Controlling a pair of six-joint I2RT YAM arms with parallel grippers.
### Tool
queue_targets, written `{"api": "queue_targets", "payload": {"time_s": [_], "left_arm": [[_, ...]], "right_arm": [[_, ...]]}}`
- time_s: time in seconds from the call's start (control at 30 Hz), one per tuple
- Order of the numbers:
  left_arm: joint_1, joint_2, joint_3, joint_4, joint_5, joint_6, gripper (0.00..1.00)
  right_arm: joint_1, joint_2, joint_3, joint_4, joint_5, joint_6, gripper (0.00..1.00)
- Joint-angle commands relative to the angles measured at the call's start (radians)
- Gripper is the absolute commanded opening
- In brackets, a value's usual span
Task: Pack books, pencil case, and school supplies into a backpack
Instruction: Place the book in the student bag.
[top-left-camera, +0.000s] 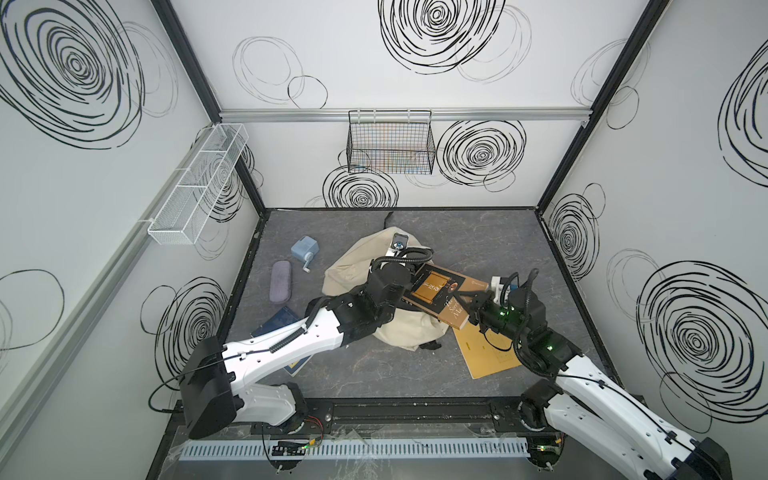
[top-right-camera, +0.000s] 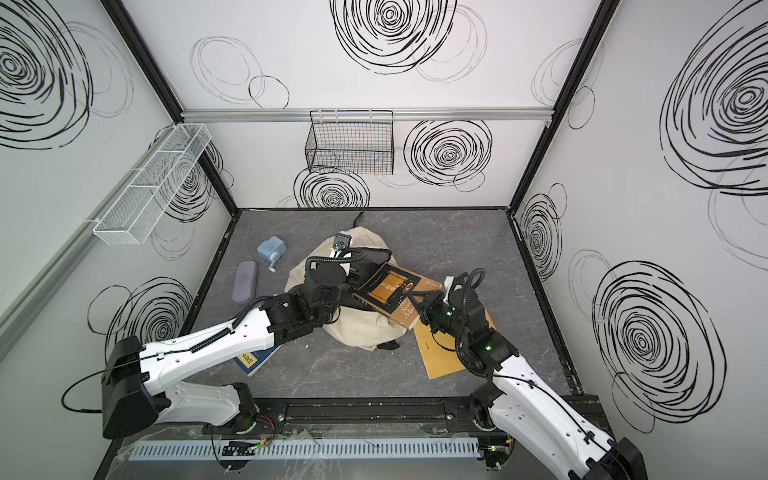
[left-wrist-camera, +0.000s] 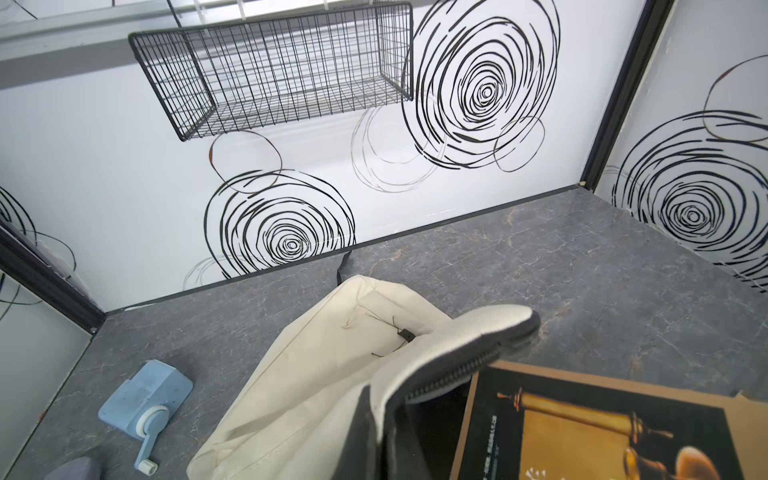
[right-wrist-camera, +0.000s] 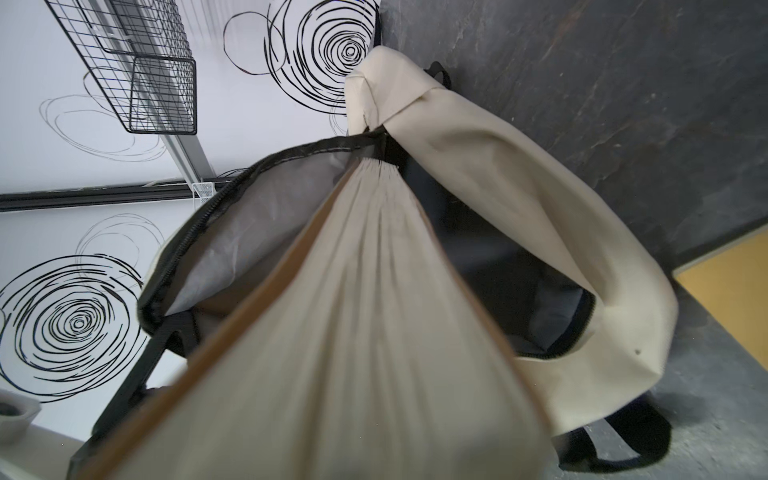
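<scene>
Nearest, the navy book (top-left-camera: 277, 323) lies flat on the grey table (top-left-camera: 374, 374), mostly covered by the left arm, and the mustard book (top-left-camera: 488, 353) lies flat under the right arm, just beside the backpack (top-left-camera: 399, 332). Further in, the right gripper (top-left-camera: 471, 309) is clamped narrowly on the near edge of a thick brown book (top-left-camera: 440, 291) with a dark cover and a gold scroll. That book is tilted, and its far end reaches into the backpack's open mouth, as the right wrist view shows along the page edges. The left gripper (top-left-camera: 401, 270) is fully closed with its fingertips hidden. The black zipped rim of the backpack stands lifted right at it, so it appears to pinch that rim and hold the mouth agape. Beyond, to the left and well apart from the bag, the purple pencil case (top-left-camera: 280, 281) lies flat, with the light blue pencil sharpener (top-left-camera: 304, 249) just behind it, crank toward the case. Farthest off, a black wire basket (top-left-camera: 390, 143) hangs on the back wall and a white mesh basket (top-left-camera: 199, 183) on the left wall.
</scene>
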Motion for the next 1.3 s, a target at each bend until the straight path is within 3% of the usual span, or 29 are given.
{"api": "queue_targets", "payload": {"time_s": [0.0,0.37,0.97,1.27], "left_arm": [[-0.021,-0.049,0.002,0.205,-0.074,0.03,0.0],[-0.038,-0.037,0.01,0.209,-0.03,0.01,0.0],[-0.022,-0.08,-0.019,0.164,0.067,-0.099,0.0],[0.001,-0.134,-0.059,0.161,0.11,-0.173,0.0]], "right_arm": [[0.026,-0.008,-0.005,0.119,0.076,0.075,0.0],[0.053,0.046,-0.047,0.271,0.098,0.158,0.0],[0.108,0.449,0.114,0.537,0.152,0.2,0.0],[0.156,0.635,0.155,0.738,0.292,0.225,0.0]]}}
